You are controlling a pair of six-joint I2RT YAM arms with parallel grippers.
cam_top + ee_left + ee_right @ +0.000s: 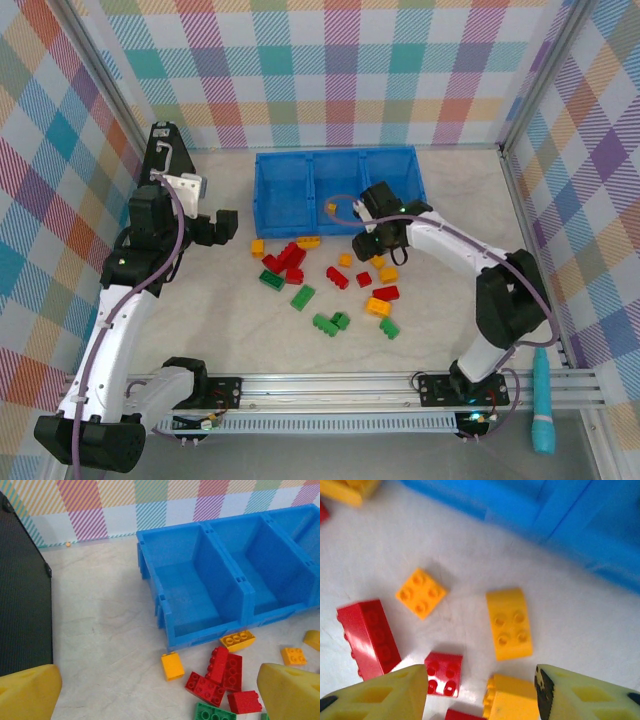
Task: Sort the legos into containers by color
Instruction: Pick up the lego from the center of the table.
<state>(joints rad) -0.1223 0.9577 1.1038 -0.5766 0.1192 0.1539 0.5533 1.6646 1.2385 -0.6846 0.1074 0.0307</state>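
Note:
The blue bin point(300, 222) point(200, 635) stands at the back, its three containers side by side; a small yellow lego point(331, 208) lies in the middle one. Red point(285, 262), green point(327, 323) and yellow point(378, 306) legos are scattered in front of it. My right gripper point(368, 238) point(480, 692) hovers open over the pile by the bin's front wall, nothing between its fingers point(380, 695); a yellow brick point(512, 702), a red 2x2 point(443, 674) and a curved yellow piece point(510, 624) lie beneath. My left gripper point(222, 228) point(160, 700) is wide open left of the pile, above bare table beside a yellow brick point(172, 666) and red bricks point(220, 672).
A black case point(22, 590) stands at the left of the table by the left arm. Checked walls close the table at the back and sides. A teal tool point(541, 405) lies outside the frame at the front right.

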